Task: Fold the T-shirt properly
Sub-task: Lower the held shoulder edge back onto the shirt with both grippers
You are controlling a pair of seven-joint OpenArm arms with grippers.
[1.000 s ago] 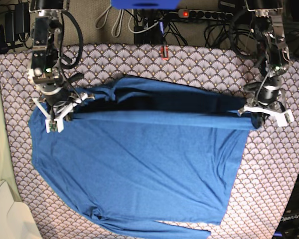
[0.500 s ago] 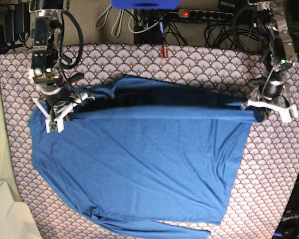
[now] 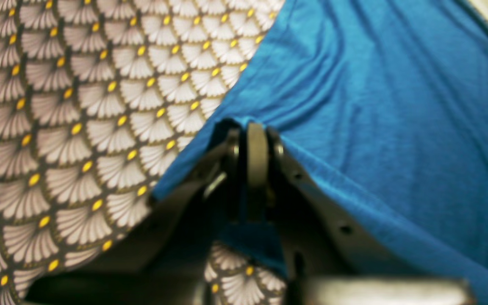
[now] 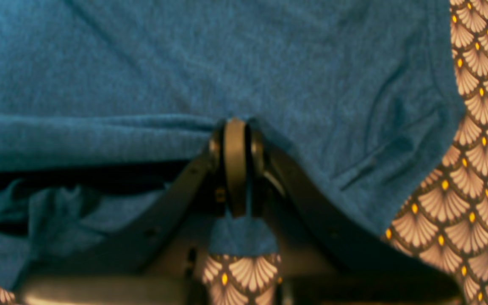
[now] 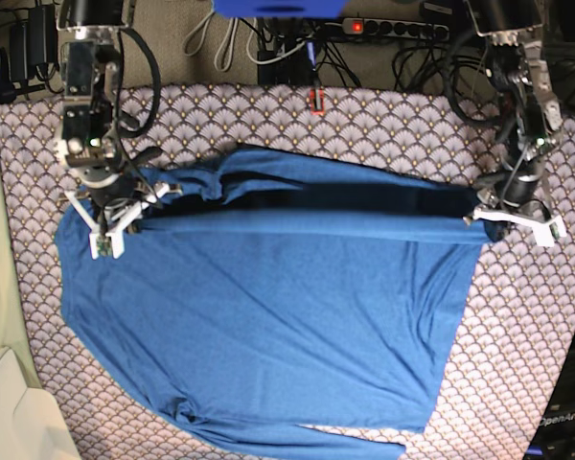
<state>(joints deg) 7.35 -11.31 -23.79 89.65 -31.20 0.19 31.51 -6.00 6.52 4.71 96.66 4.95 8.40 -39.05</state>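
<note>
Both pincers clamp the T-shirt (image 5: 268, 316): the right pincer (image 5: 115, 206) at centre left of the base view, the left pincer (image 5: 494, 222) at centre right, each closed tight on a raised fold edge. The shirt spreads across the patterned bench (image 5: 383, 125). To fold well, both ends should travel level, keeping the edge taut and straight, then lower together.

Both arms reach down from far edge of base view, wrists bent toward near side. Left tool (image 5: 489, 222) on that view's right, jaws pinched tight on T-shirt (image 5: 278, 316) edge; wrist cam shows fingers (image 3: 256, 161) pressed together, fabric bunched between. Right tool (image 5: 125, 213) on view's left, same deal, fingers (image 4: 235, 161) clamped together on folded hem. Arms well apart.
</note>
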